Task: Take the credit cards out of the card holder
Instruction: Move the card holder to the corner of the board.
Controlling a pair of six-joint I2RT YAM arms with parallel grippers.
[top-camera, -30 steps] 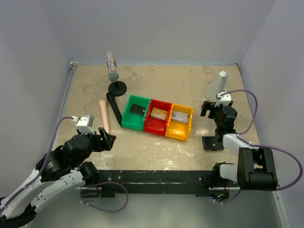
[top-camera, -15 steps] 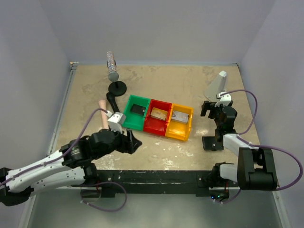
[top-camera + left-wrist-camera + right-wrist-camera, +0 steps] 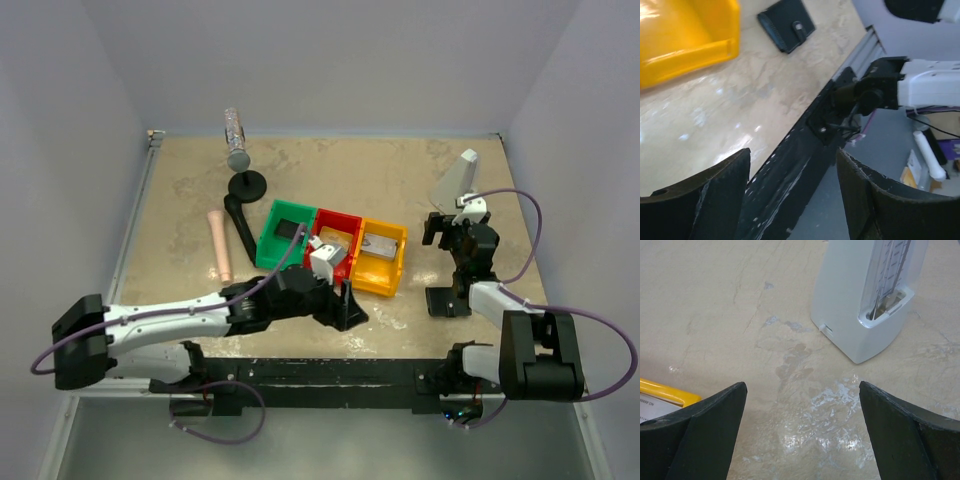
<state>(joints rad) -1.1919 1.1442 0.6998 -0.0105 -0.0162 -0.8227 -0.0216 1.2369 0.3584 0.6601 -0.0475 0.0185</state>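
Note:
The card holder (image 3: 447, 300) is a flat black case lying shut on the table at the front right, beside my right arm. It also shows in the left wrist view (image 3: 786, 31), with a snap tab on top and its inner panels hidden. My left gripper (image 3: 350, 305) is open and empty, low over the table's front edge, left of the holder and in front of the yellow bin; the left wrist view (image 3: 792, 155) shows the black front rail between its fingers. My right gripper (image 3: 450, 228) is open and empty over bare table (image 3: 802, 385), behind the holder.
Green (image 3: 288, 235), red (image 3: 335, 245) and yellow (image 3: 378, 258) bins stand in a row mid-table, a flat card in each. A white wedge-shaped device (image 3: 457, 180) stands at the back right. A bottle on a black stand (image 3: 238, 150) and a pink cylinder (image 3: 218, 245) are at the left.
My left arm has swung from the front left across to the right, ending in front of the red and yellow bins. The right arm and the card holder have not moved.

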